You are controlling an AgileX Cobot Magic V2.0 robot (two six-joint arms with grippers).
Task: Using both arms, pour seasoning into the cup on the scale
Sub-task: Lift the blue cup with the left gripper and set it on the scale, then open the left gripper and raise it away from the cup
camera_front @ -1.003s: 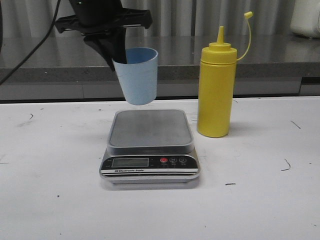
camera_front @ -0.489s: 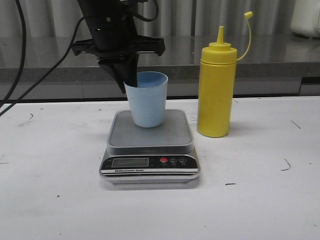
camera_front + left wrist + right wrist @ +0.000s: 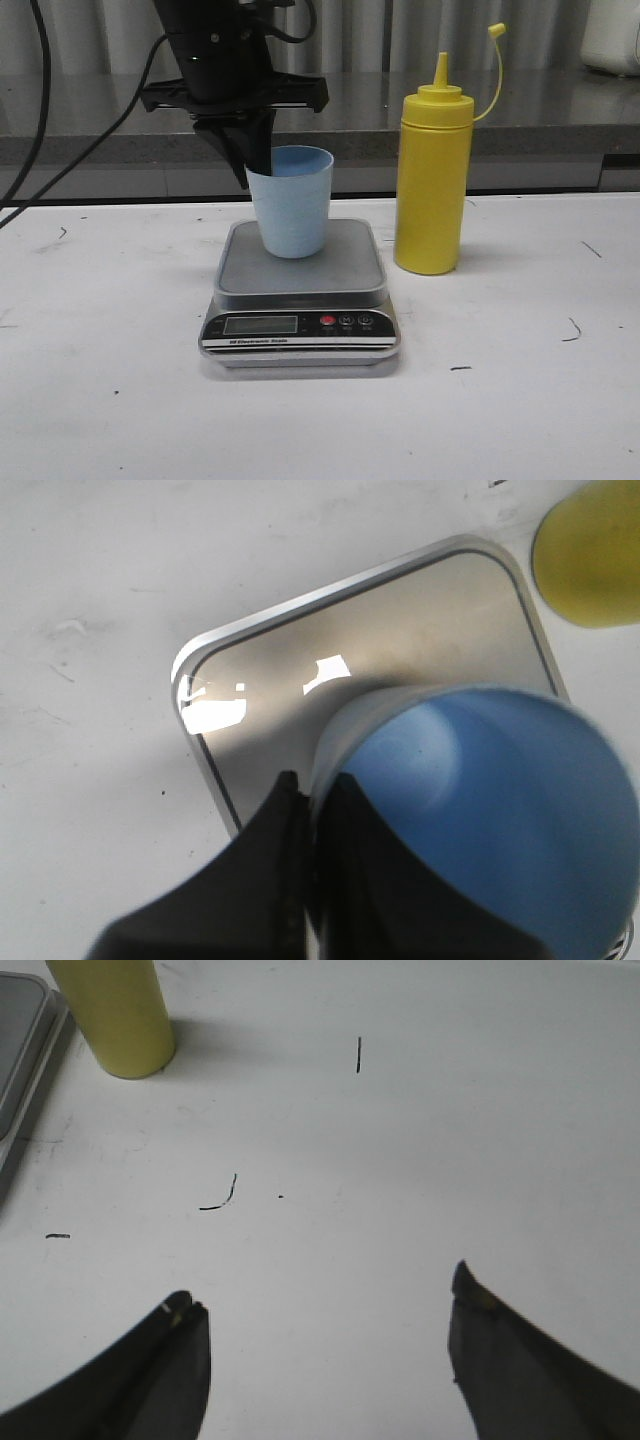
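— Nearest you on the surface (image 3: 110, 400), what sits where?

— Your scale (image 3: 300, 295) carries the cup (image 3: 292, 200), seemingly just touching down, slightly tilted. Your left claw (image 3: 250, 160) pinches its rim.

— And my release?

— Let the base settle flat first, then part and lift straight up. Your right claw (image 3: 325, 1345) hangs spread; the bottle (image 3: 432, 180) stands beyond, beside the scale.

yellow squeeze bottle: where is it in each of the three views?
Front view: the yellow squeeze bottle stands upright on the table, right of the scale.
Left wrist view: only its rounded top, in a corner beyond the scale's platform.
Right wrist view: its lower body, near a corner.
Shared landmark: the scale beside it.
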